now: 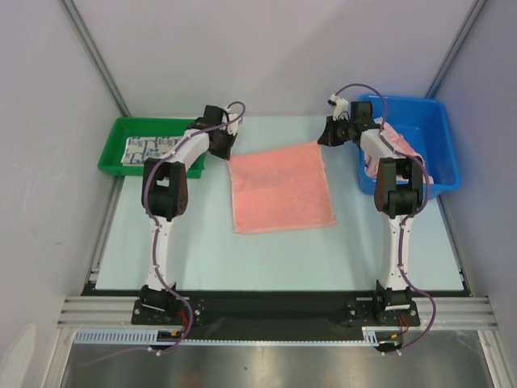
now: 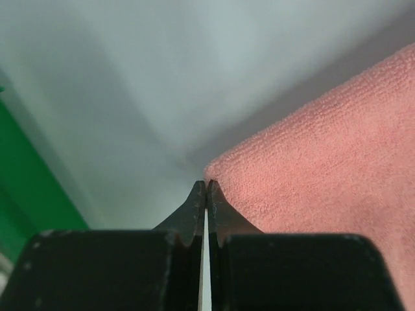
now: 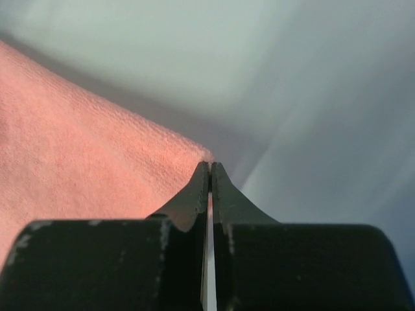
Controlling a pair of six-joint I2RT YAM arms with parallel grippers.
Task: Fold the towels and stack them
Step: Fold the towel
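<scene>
From above, your left gripper (image 1: pixel 229 152) was down at the far left corner of the pink towel (image 1: pixel 281 190), and your right gripper (image 1: pixel 324 139) was down at its far right corner, so the towel lay spread flat on the table (image 1: pixel 202 259) between the two tools and reached back from them toward the arm bases. Just outboard of the left gripper stood the green tray (image 1: pixel 111 153) with a blue-grey patterned towel (image 1: pixel 149 151) lying in it. Just outboard of the right gripper stood the blue bin (image 1: pixel 443 141), where heaped towels (image 1: pixel 397 145) in pink and white showed behind the arm. In the left wrist view, your left gripper (image 2: pixel 206 184) had its jaws closed together, the tips touching the very corner of the pink towel (image 2: pixel 324 162), which spread away to the tool's right. The green tray (image 2: pixel 26 181) sat off to its left, with bare table (image 2: pixel 130 97) ahead. You could not tell from here whether cloth was pinched between the tips. In the right wrist view, your right gripper (image 3: pixel 210 167) was likewise closed, its tips against the other corner of the pink towel (image 3: pixel 84 155), which spread to the tool's left, with table (image 3: pixel 311 97) ahead and to the right. Again, a pinch could not be confirmed.
</scene>
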